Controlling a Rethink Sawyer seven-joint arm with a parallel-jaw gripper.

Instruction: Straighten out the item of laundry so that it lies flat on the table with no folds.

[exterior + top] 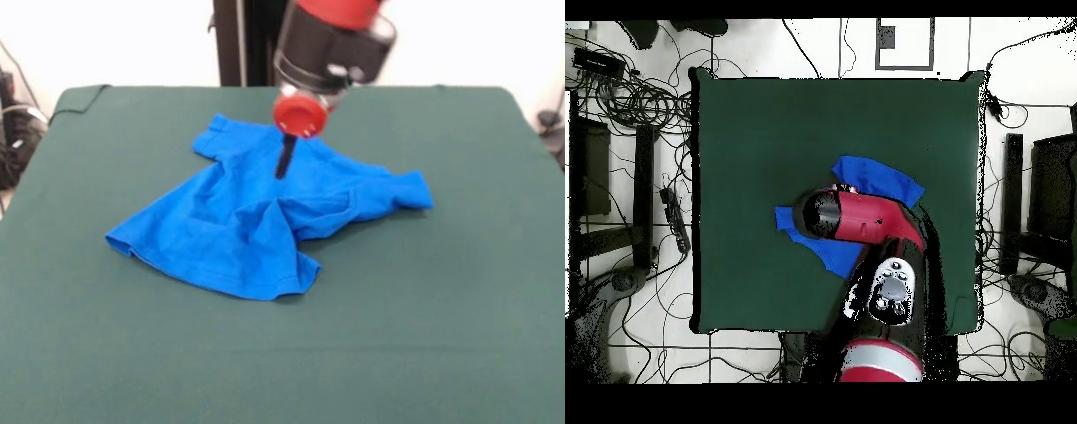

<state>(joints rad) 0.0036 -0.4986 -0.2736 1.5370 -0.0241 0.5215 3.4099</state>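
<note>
The bright blue T-shirt [229, 230] lies crumpled on the dark green table [424, 336], a little left of the middle. One sleeve points right, and folds bunch near its centre. My gripper [282, 173] hangs from the red and black arm over the shirt's upper middle. It is open, with its tips above the fabric, and no cloth is pinched. In the overhead view the arm [865, 218] covers the gripper and much of the shirt [880, 178]. Blue parts show beyond it on the table [755, 150].
The black pedestal [243, 40] stands at the table's far edge. In the overhead view, cables [635, 100] and dark equipment [1035, 200] lie on the floor around the table. Green cloth shows on all sides of the shirt.
</note>
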